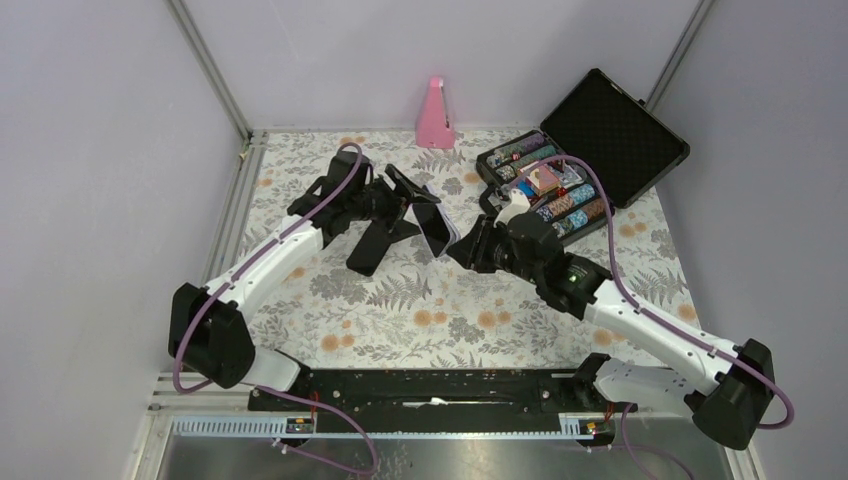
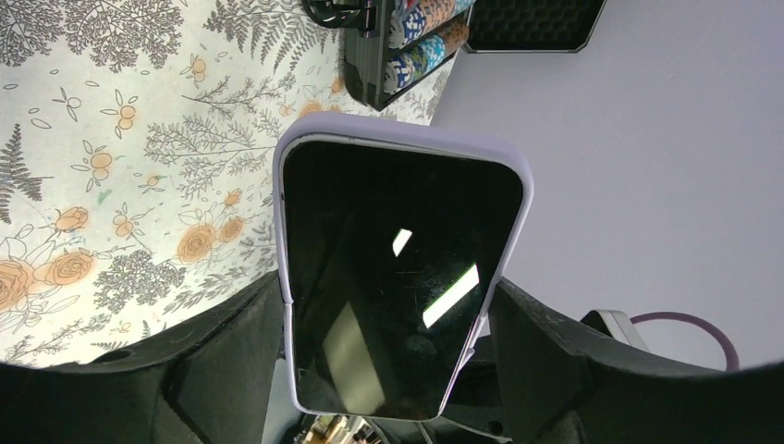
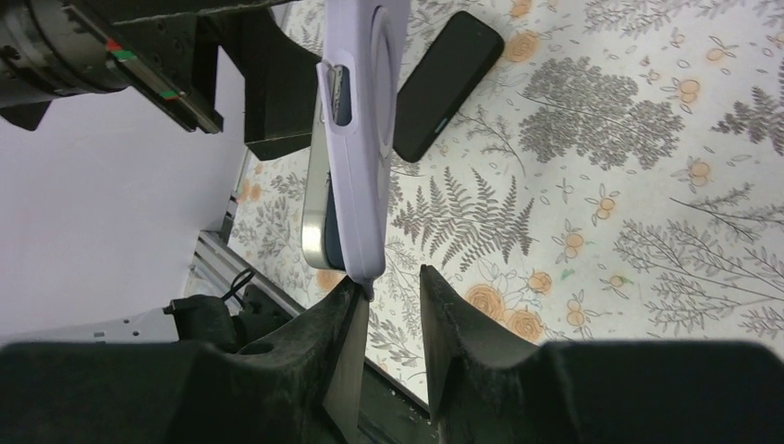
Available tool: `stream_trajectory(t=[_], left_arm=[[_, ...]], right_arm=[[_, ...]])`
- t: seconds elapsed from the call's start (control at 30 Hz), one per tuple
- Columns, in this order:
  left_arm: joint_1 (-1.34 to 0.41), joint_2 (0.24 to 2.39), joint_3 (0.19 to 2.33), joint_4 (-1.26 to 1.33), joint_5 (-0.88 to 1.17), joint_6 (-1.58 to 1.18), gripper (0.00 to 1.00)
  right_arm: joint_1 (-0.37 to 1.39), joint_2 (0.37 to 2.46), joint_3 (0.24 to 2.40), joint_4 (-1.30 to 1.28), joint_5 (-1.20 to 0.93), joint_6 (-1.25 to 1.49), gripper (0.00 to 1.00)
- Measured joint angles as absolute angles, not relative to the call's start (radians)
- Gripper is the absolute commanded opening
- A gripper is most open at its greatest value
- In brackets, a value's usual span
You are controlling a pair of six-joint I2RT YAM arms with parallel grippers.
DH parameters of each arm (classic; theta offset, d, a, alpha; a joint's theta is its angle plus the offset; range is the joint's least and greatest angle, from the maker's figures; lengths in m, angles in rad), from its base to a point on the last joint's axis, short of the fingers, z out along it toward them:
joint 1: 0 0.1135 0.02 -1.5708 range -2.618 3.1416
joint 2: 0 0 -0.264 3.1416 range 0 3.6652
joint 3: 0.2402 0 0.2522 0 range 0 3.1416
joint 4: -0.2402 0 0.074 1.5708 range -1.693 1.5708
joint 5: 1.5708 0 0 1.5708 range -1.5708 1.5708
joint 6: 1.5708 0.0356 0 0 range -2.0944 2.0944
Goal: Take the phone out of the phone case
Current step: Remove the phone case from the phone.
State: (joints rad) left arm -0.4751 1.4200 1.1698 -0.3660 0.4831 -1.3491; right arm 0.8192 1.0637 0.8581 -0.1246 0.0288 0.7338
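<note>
The left gripper (image 2: 388, 305) is clamped on the phone case (image 2: 407, 139). Its two black fingers (image 2: 231, 342) press against the long sides of the lilac shell, near the end closest to the wrist. It holds the case up off the table (image 1: 450, 320), over the middle and a little toward the far edge. The phone (image 2: 398, 268) sits in the case with its dark screen facing the left wrist camera. From the right wrist view the case is seen edge-on and from the back, standing nearly upright. Along its lower part the phone's silvery edge stands out from the lilac rim, so that end looks partly lifted out of the shell. The right gripper (image 3: 393, 287) sits just below the case with its jaws a narrow gap apart. The bottom corner of the case touches the tip of one finger (image 3: 337, 342), and nothing is pinched between the two. A bare black handset (image 3: 448, 83) lies flat on the floral cloth, toward the left edge from the held case. An open black carry case (image 1: 600, 130) of striped chips sits at the far right corner. A pink wedge-shaped object (image 1: 435, 115) stands at the middle of the far edge.
</note>
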Motion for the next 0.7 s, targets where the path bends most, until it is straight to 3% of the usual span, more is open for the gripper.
stream_trajectory(t=[0.17, 0.27, 0.47, 0.57, 0.7], left_arm=[[-0.471, 1.405, 1.169, -0.362, 0.479, -1.366, 0.0], [-0.471, 1.394, 1.169, -0.359, 0.477, -1.372, 0.0], [-0.479, 1.356, 1.17, -0.241, 0.527, -1.482, 0.0], [-0.48, 1.351, 1.178, -0.218, 0.556, -1.501, 0.0], [-0.48, 1.351, 1.184, -0.231, 0.561, -1.492, 0.0]], right_arm=[[0.819, 1.053, 0.839, -0.064, -0.004, 0.714, 0.3], [0.82, 1.042, 0.838, -0.062, -0.006, 0.702, 0.2], [0.846, 1.091, 0.848, -0.241, 0.035, 0.664, 0.18], [0.846, 1.108, 0.853, -0.328, 0.087, 0.635, 0.21], [0.847, 1.071, 0.854, -0.366, 0.111, 0.575, 0.36]])
